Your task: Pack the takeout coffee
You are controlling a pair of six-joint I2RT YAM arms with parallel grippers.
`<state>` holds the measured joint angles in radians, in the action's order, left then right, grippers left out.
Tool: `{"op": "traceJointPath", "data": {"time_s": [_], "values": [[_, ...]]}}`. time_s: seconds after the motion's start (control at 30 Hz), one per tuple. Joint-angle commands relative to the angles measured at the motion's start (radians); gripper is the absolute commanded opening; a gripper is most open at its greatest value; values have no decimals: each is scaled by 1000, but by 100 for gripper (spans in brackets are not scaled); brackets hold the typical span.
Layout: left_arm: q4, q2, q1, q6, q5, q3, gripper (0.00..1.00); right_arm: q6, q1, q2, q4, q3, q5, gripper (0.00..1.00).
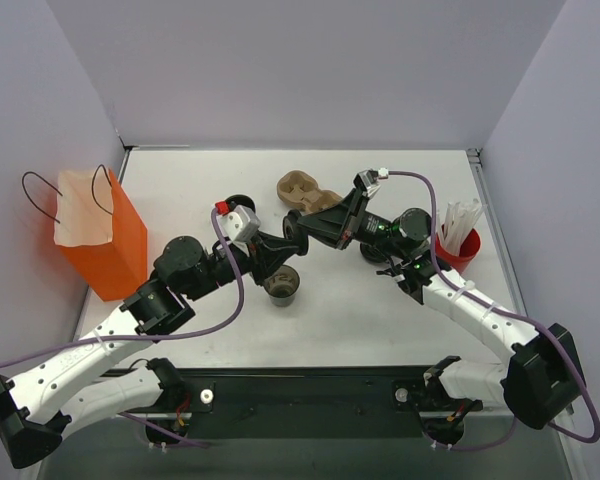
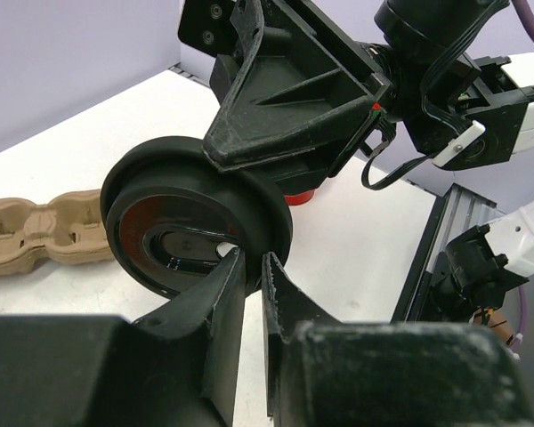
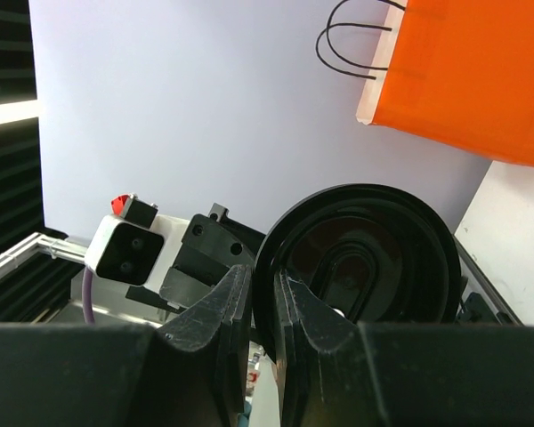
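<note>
- The white tabletop (image 1: 360,320) carries everything. The two hands meet tip to tip above its middle.
- An orange bag (image 1: 105,245) with black cord handles stands upright, well apart from the left hand (image 2: 252,260), far out on that hand's left side.
- A brown cardboard cup carrier (image 1: 305,190) lies just beyond the right hand (image 3: 262,277), on the side away from the arm bases.
- A red cup (image 1: 458,250) holding white sticks stands well apart from the right hand, back beside that arm's wrist on its right.
- The black cup (image 1: 282,285) of the takeout coffee stands upright on the tabletop, just on the near side of the left hand and below it. Its top is open and the inside looks brown.
- Its round black lid (image 2: 178,222) is up in the air on edge, with its rim pinched between the right hand's closed fingers.
- The left hand's fingers stand narrow, with a slim gap between them. The lid's lower rim sits right at their tips, and I cannot tell whether they press on it.
- A small black round thing (image 1: 238,203) sits just behind the left hand's wrist, partly hidden. I cannot tell whether it is a cup or lids.
</note>
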<state>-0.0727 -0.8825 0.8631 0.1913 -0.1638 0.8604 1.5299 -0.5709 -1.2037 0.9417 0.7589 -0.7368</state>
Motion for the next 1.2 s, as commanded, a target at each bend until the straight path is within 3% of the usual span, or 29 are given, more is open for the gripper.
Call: {"op": "traceJointPath", "data": {"time_s": [0.0,0.17,0.33,0.47,0.57,0.67,0.73,0.8,0.9,1.17], "values": [[-82,-3,2,19,-40,5,19,10,0,36,108,-7,2,8],[-102,5,2,33,-51,-1,0,13,0,41,114,-16,1,14],[-93,17,2,40,-48,2,0,-5,6,50,95,-36,1,29],[-29,25,2,39,-34,9,0,-33,28,78,49,-46,1,53],[60,39,2,45,4,26,0,-109,60,119,-62,-38,-3,76],[267,34,1,46,79,96,0,-235,91,191,-327,-10,20,87],[439,13,1,48,144,135,0,-425,95,249,-615,51,71,94],[596,-28,-1,62,188,198,0,-600,89,280,-874,121,187,95],[755,-109,-3,98,270,280,0,-718,88,326,-1042,158,293,95],[913,-360,8,154,277,460,0,-838,88,375,-1202,200,375,95]]}}
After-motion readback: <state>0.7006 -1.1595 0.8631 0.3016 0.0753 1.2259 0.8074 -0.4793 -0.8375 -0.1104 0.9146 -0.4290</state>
